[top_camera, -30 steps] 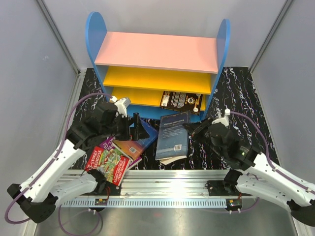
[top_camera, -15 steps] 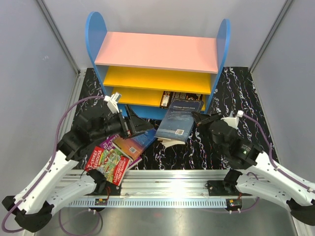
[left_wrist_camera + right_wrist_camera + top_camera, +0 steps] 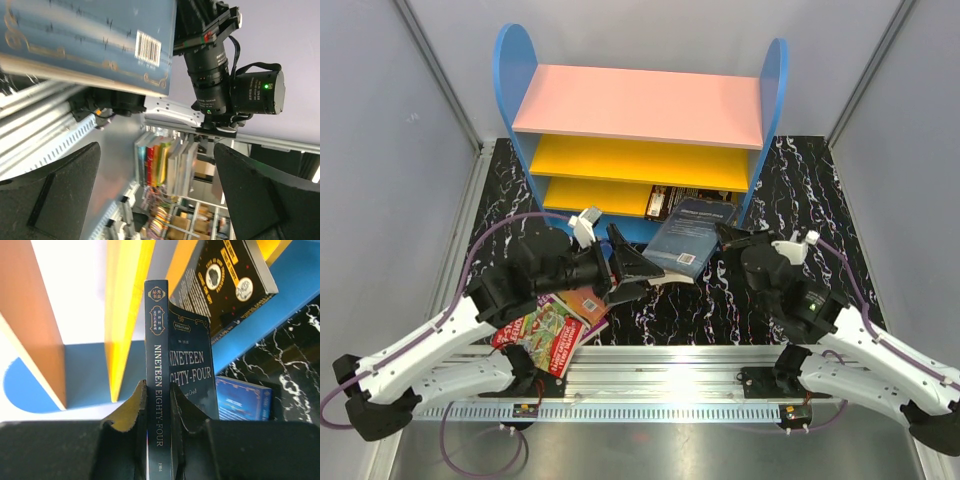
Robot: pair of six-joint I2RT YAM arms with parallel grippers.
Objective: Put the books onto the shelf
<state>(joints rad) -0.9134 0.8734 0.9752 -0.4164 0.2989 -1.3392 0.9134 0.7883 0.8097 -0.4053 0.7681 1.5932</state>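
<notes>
Books, left side: a red cartoon-cover paperback (image 3: 542, 335) and a blue-and-orange paperback (image 3: 586, 303) lie overlapped on the black marbled surface (image 3: 790, 180), partly under the left arm. Both untouched.

Left jaws: spread wide and empty, reaching toward centre. Their wrist view looks up at the barcoded back cover just above. Contact with it cannot be told.

Centre: a dark blue paperback with gold lettering (image 3: 690, 238) is held off the surface and tilted. Its far edge is at the front of the small bookcase with blue round-topped sides (image 3: 640, 105), level with the lowest compartment. A black paperback with gold ornament (image 3: 685, 203) is already in that compartment, just behind it.

Right jaws: clamped on the dark blue paperback's spine, as the right wrist view shows plainly.

Step in hand, by my reading: insertion of the second book, with at least two left to fetch. The next move calls for pushing the book forward between the two yellow boards, beside the black one, without knocking it. Release should wait until the book is well inside.
</notes>
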